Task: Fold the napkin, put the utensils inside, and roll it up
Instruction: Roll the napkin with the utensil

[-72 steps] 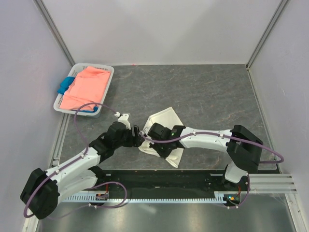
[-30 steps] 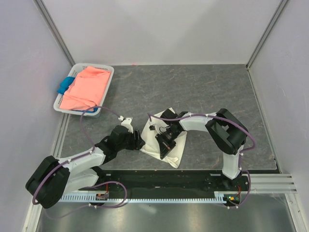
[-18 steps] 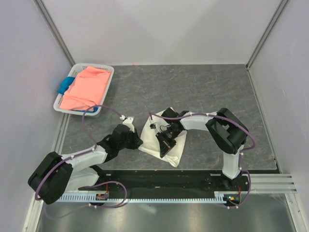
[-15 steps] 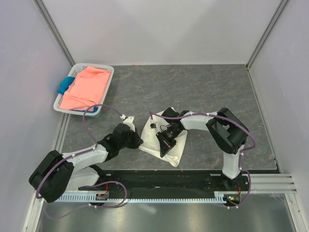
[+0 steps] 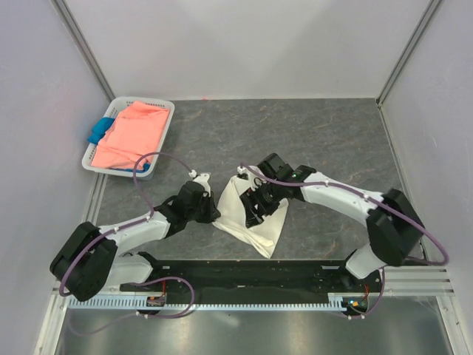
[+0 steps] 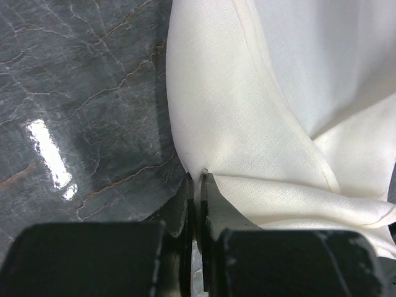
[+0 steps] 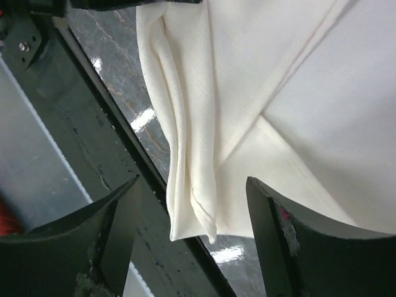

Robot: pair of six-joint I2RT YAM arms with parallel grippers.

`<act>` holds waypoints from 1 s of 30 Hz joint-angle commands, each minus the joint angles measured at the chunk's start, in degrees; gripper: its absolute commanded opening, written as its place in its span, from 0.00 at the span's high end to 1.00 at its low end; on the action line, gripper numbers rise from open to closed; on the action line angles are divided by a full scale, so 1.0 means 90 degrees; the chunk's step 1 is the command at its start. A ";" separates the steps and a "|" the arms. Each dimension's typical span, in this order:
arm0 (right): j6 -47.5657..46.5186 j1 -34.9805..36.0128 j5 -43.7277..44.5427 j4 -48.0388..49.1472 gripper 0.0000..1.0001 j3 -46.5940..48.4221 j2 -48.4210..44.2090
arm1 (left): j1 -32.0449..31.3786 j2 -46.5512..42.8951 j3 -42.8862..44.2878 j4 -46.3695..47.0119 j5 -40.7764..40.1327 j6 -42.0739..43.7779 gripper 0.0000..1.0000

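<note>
Right end effector (image 7: 192,207) has apparently released napkin (image 7: 278,74).

The napkin (image 6: 247,124) is matt, fine-woven cloth (softly creased) on a glossy, veined stone-look table (image 6: 74,93).

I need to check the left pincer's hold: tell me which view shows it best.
Left wrist: close up, the left pincer is shut on an edge of the napkin. Top external shows it small, beside the cloth; right wrist shows mostly folds.
</note>
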 commanded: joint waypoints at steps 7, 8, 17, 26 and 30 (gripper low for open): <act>0.1153 0.2210 0.4784 0.0036 0.20 -0.1056 -0.1804 | 0.0004 0.0435 0.0838 -0.1381 -0.0034 0.0059 0.98; 0.1251 0.2357 0.5193 0.0055 0.20 -0.1105 -0.1882 | 0.0004 0.0494 0.0877 -0.1411 -0.0014 0.0059 0.98; 0.1701 0.3910 0.6252 -0.0042 0.19 -0.1057 -0.1172 | 0.0004 0.0728 0.1004 -0.1518 0.0064 0.0089 0.98; 0.1915 0.4175 0.6555 -0.0100 0.21 -0.1028 -0.0507 | 0.0004 0.0758 0.1033 -0.1548 0.0044 0.0128 0.98; 0.2042 0.4155 0.6418 -0.0208 0.34 -0.1018 -0.0291 | 0.0014 0.0748 0.1043 -0.1577 0.0035 0.0137 0.98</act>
